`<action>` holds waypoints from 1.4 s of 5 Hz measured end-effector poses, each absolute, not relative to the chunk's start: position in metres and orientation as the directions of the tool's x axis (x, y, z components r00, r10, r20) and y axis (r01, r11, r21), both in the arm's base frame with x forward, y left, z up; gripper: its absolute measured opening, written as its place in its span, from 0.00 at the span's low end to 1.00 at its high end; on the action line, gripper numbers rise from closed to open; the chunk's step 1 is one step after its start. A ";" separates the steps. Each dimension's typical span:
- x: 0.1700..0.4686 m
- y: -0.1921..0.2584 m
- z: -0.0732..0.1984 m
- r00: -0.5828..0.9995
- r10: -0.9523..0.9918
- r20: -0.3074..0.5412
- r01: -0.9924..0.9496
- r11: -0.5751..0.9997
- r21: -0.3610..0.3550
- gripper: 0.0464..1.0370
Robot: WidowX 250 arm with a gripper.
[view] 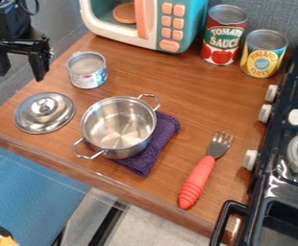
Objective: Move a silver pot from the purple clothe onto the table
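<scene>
The pot (119,127) is seated on the cloth (162,136), ungrasped. The tool (21,77) is spread wide at upper left; for the pickup, it should be brought across and lowered to the pot.

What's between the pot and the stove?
In the camera view, the purple cloth sticks out from under the pot; past it, the red-handled fork lies on the wooden tabletop, before the stove.

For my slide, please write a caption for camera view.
Silver pot on purple cloth, a lid and a fork on either side.
</scene>
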State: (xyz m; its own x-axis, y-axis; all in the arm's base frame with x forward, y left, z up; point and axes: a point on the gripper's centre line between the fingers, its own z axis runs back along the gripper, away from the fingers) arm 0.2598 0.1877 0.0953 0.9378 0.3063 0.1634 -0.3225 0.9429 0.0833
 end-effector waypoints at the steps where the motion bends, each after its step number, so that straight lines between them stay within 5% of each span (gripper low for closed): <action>1: 0.258 0.184 0.086 0.942 0.308 0.136 -0.319 0.945 0.070 0.96; 5: 0.232 0.037 0.086 0.992 -0.040 0.118 0.040 0.999 -0.002 0.96; 7: 0.243 0.015 0.065 0.991 -0.086 0.101 0.084 0.996 0.016 0.96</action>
State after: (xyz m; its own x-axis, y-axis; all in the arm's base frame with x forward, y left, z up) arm 0.2429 0.0147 0.0652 0.9912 -0.0856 0.1013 0.0844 0.9963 0.0160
